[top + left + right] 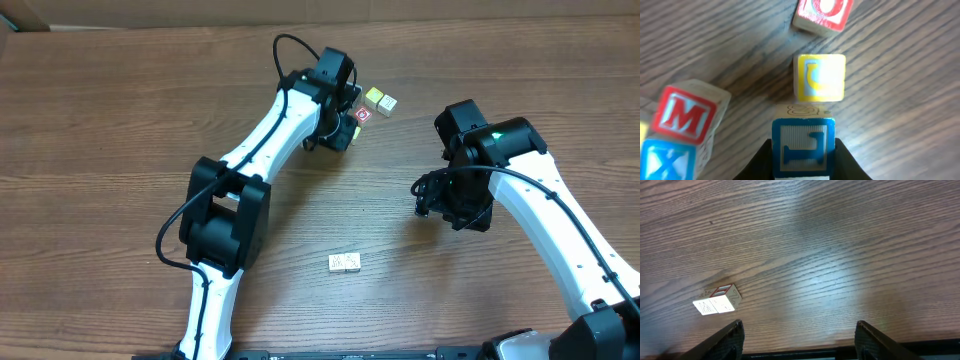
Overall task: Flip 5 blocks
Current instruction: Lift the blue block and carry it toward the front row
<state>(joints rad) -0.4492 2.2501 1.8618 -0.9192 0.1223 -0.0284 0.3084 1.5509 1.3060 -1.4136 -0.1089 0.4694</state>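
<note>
In the left wrist view my left gripper (803, 152) is shut on a blue-faced block (803, 145), with a dark finger pressed against each side of it. A yellow block (820, 77) lies just beyond it, and a red block (823, 12) sits at the top edge. A red M block (687, 114) and a blue X block (667, 160) are at the left. From overhead, the left gripper (345, 125) is beside a red block (362, 115) and two yellow-green blocks (380, 100). My right gripper (800, 330) is open over bare wood, and a pale pair of blocks (717, 300) lies to its left.
The pale pair of blocks (344, 263) lies alone near the front middle of the wooden table (100, 120). The right arm (560, 230) reaches in from the front right, and its gripper (440, 200) hangs right of centre.
</note>
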